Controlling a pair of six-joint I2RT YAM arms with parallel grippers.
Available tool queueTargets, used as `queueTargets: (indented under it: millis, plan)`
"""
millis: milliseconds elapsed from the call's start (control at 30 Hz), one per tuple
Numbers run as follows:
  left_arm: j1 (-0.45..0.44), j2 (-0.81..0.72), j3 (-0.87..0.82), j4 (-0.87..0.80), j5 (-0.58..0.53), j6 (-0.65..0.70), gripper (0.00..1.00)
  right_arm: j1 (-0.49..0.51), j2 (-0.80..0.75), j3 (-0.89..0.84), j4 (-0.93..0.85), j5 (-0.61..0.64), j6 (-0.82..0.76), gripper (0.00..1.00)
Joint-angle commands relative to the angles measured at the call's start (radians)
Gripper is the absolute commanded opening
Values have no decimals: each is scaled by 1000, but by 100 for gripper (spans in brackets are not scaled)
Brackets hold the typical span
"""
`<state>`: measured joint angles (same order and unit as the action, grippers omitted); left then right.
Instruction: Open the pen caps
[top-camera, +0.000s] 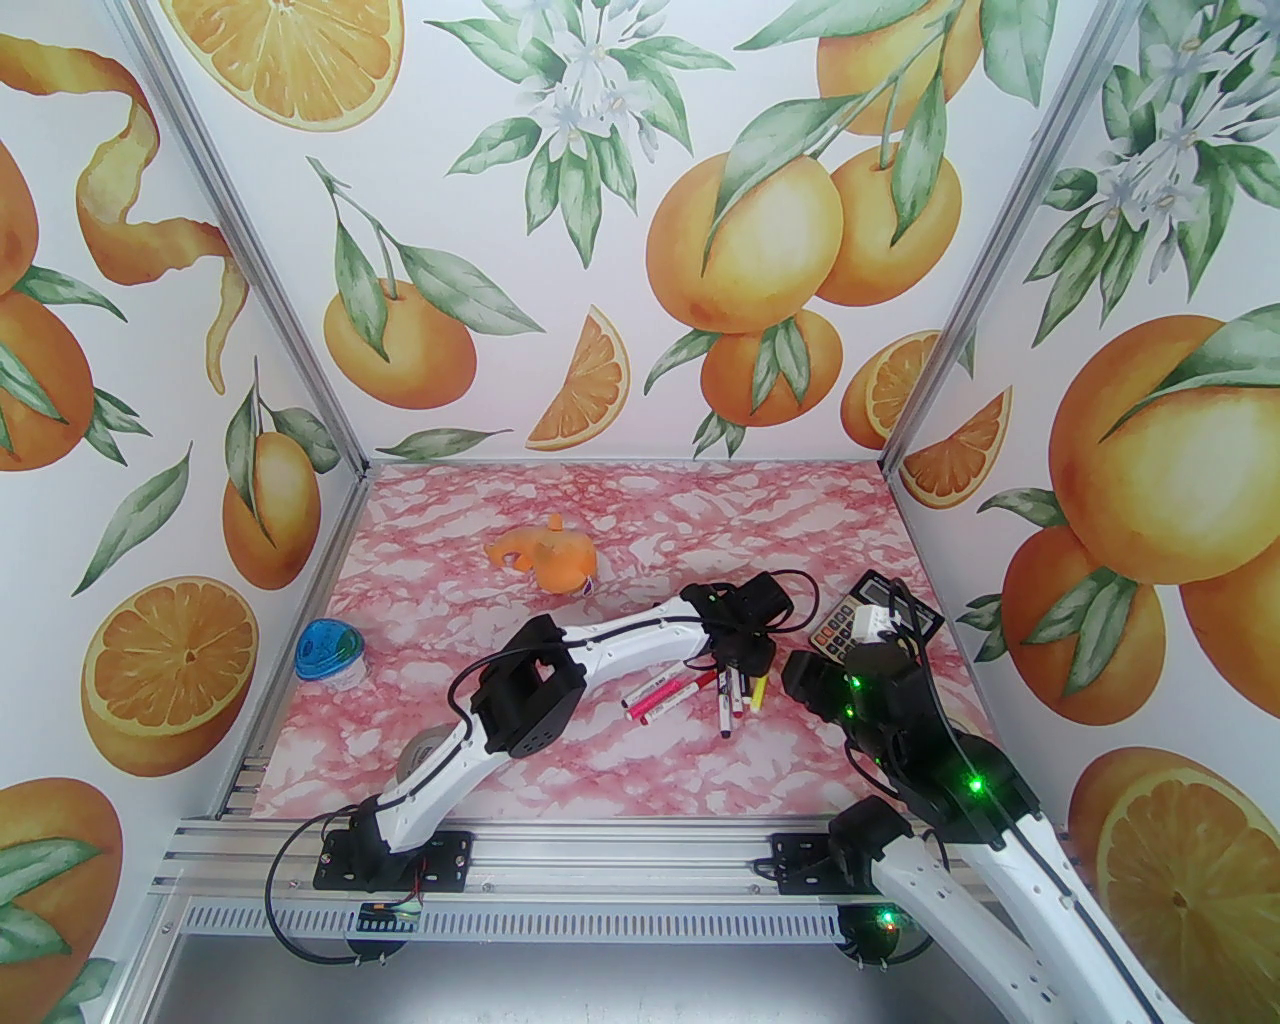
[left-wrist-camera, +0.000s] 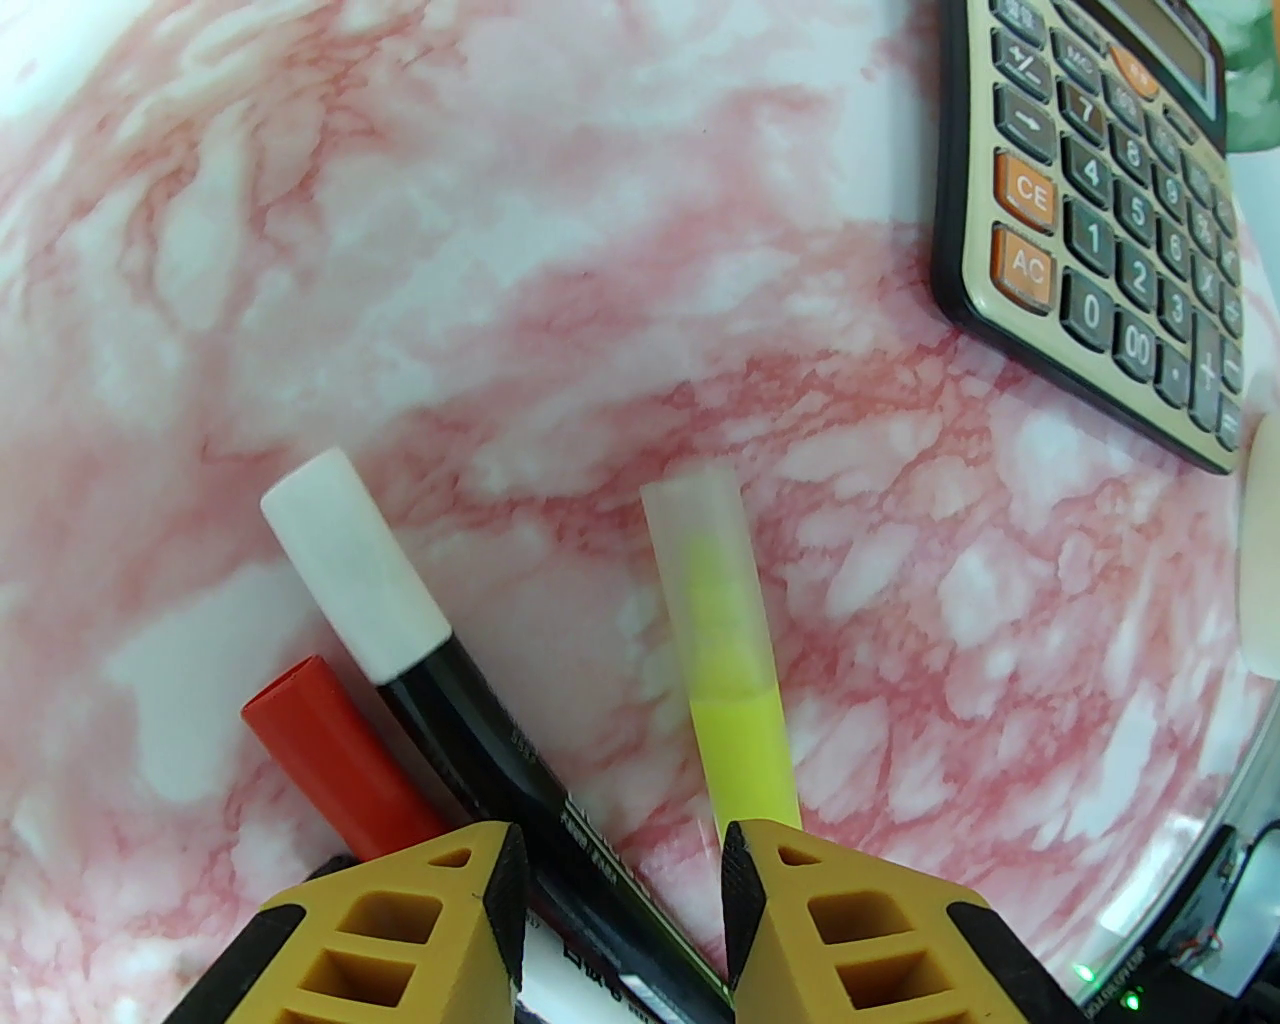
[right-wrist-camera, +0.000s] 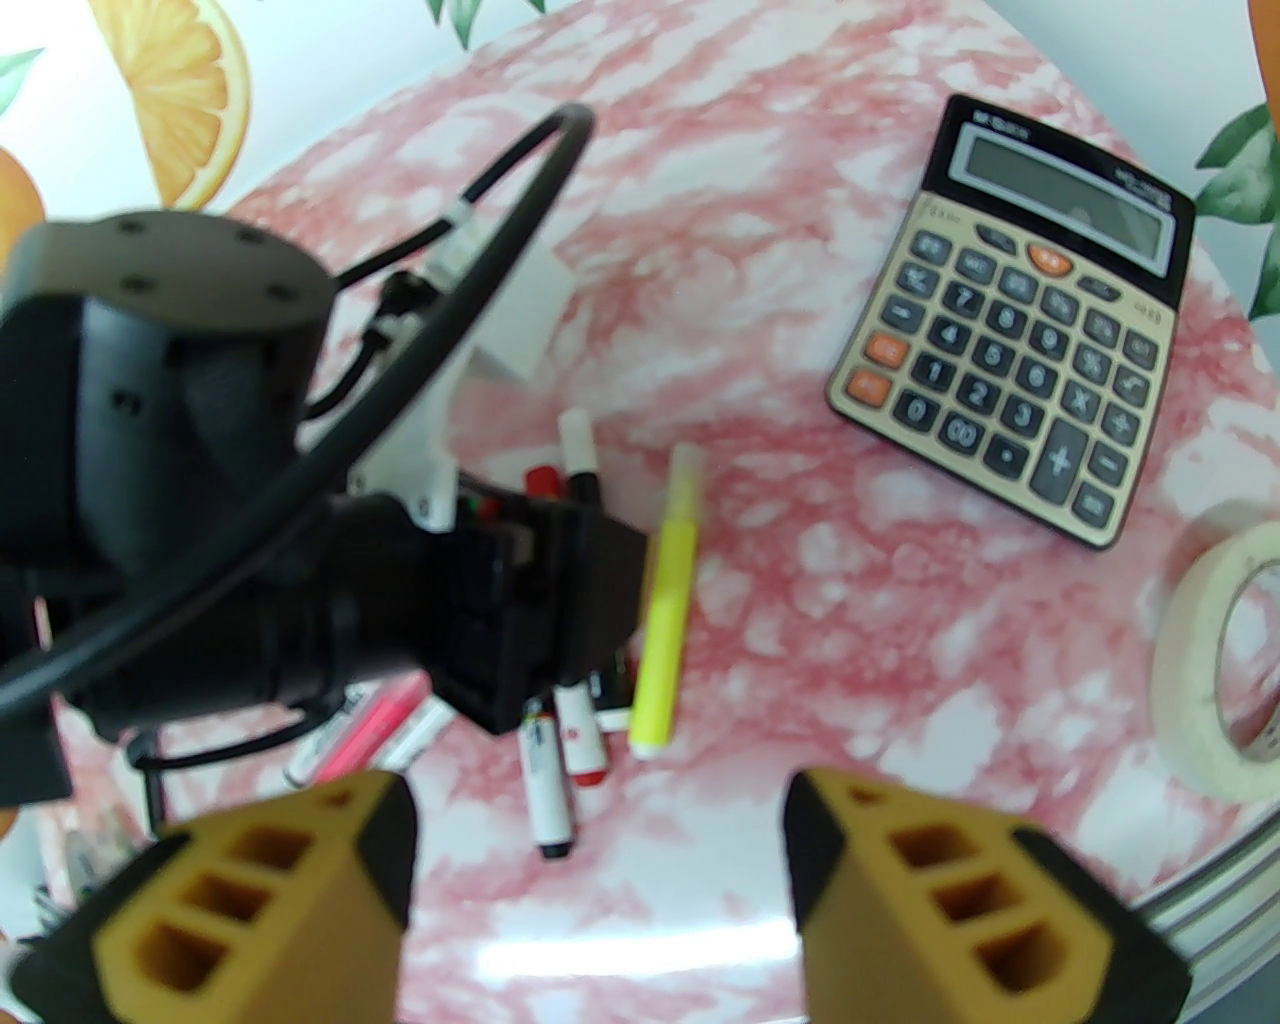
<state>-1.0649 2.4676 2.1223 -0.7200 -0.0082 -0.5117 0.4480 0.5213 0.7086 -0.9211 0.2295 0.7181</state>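
Note:
Several pens (top-camera: 700, 695) lie in a loose cluster at the table's middle right. My left gripper (left-wrist-camera: 622, 900) is low over them, its jaws apart. A black pen barrel (left-wrist-camera: 500, 760) with a white cap (left-wrist-camera: 355, 565) runs between the fingers, close to the left one. A red cap (left-wrist-camera: 335, 755) lies just left of it. A yellow highlighter (left-wrist-camera: 745, 760) with a cloudy clear cap (left-wrist-camera: 705, 580) passes under the right finger. My right gripper (right-wrist-camera: 600, 860) hovers open and empty, nearer than the pens. White pens (right-wrist-camera: 548, 790) with red and black ends lie by the highlighter (right-wrist-camera: 668, 620).
A calculator (top-camera: 870, 620) lies just right of and beyond the pens. A masking tape roll (right-wrist-camera: 1220, 660) sits at the right edge. An orange toy (top-camera: 550, 560) lies at the back middle, and a blue-lidded tub (top-camera: 328, 652) on the left. Another tape roll (top-camera: 425, 750) lies under the left arm.

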Motion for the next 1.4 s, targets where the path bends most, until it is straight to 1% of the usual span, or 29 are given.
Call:
queueTargets:
  millis: [0,100,667,1233,1367]
  plan:
    - [-6,37,56,-69,-49,34,37,-6,-11,-8,-1,10,0,66]
    - [-6,46,78,-88,-69,45,36,-6,-12,-9,-1,10,-1,66]
    - [1,111,192,-156,-69,54,32,-7,-10,-3,0,11,-6,66]
    - [10,163,251,-178,-69,44,32,-7,-18,-5,4,8,-8,66]
    - [11,169,251,-192,-69,41,30,-8,-16,-8,6,6,-7,66]
